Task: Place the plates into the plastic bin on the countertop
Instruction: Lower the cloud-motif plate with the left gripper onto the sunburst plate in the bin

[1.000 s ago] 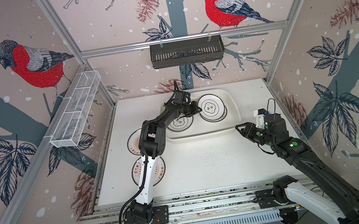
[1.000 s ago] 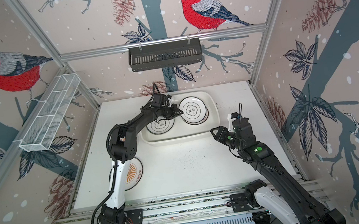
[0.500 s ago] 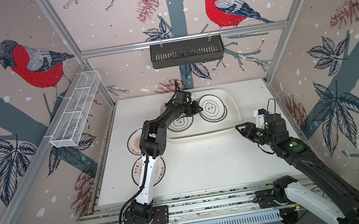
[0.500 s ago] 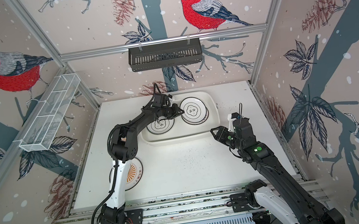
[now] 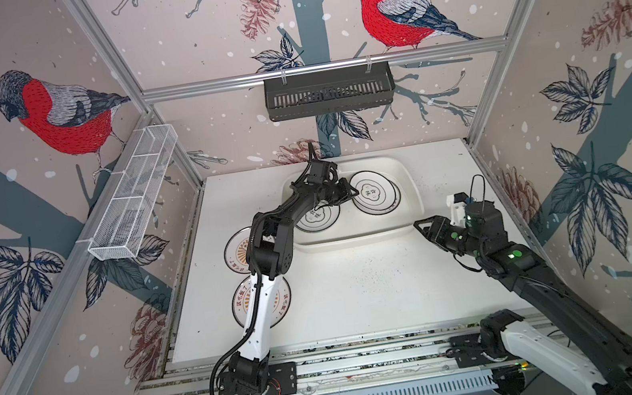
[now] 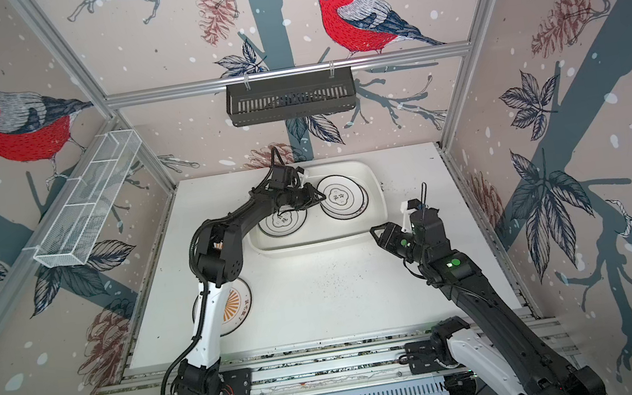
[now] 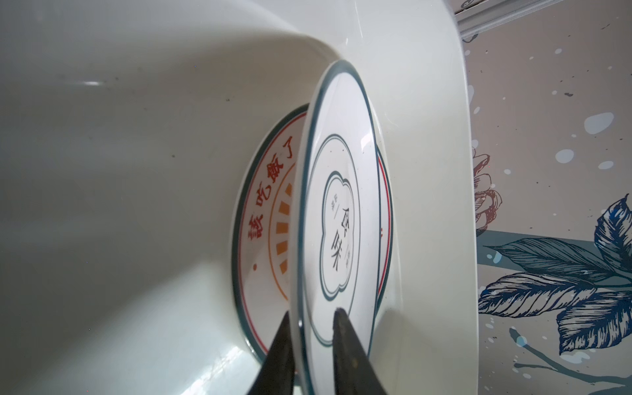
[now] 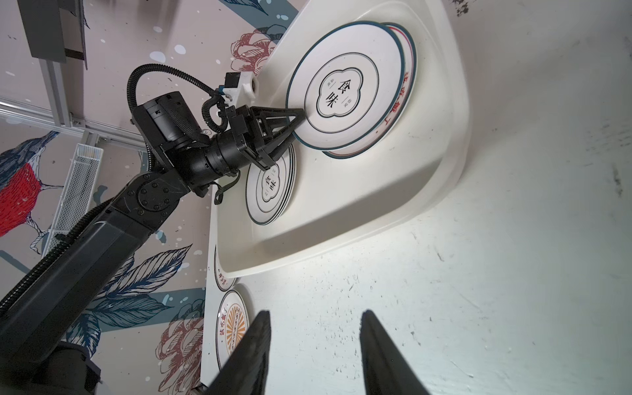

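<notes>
White round sunburst plates [image 5: 235, 249] lie at left on the speckled white countertop [image 5: 360, 284]. At centre, the left gripper [image 7: 311, 314] holds its jaws slightly apart astride a white quatrefoil plate [image 7: 337, 222] inside the glossy white plastic bin [image 5: 354, 241]. At right, the right gripper [image 8: 314, 318] gapes empty.

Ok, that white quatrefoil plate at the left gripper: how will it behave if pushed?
This round white quatrefoil plate looks rigid and glazed, so probably slippery for the left gripper. It overlaps an orange sunburst plate, so a push may slide or rock it. Likely chips if dropped.
</notes>
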{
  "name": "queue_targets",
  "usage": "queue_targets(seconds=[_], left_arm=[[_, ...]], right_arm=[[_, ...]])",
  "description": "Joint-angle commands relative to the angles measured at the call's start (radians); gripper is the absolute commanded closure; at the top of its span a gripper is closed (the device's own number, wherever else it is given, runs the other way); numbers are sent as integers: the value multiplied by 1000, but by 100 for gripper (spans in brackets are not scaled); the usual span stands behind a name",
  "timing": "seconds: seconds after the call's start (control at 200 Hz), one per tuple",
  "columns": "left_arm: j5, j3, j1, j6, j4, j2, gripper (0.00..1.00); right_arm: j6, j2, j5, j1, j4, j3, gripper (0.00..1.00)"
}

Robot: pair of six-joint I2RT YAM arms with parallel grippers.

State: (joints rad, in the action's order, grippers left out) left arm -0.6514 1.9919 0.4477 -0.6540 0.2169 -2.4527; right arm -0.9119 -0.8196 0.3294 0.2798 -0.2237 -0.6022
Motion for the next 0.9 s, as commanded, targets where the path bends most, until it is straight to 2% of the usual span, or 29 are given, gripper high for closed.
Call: queue_targets(seconds=[0.0,0.605,0.895], left_arm=[[-13,-2,4,1,-44,14,75],[-17,-39,10,-7,-51,32,54],[-17,-45,18,-5,-52,36,49]], right_arm=[[-1,-4,9,-3,38,2,55],[-5,-5,17,-6,59,21,55],[-5,-7,23,-7,65,22,55]])
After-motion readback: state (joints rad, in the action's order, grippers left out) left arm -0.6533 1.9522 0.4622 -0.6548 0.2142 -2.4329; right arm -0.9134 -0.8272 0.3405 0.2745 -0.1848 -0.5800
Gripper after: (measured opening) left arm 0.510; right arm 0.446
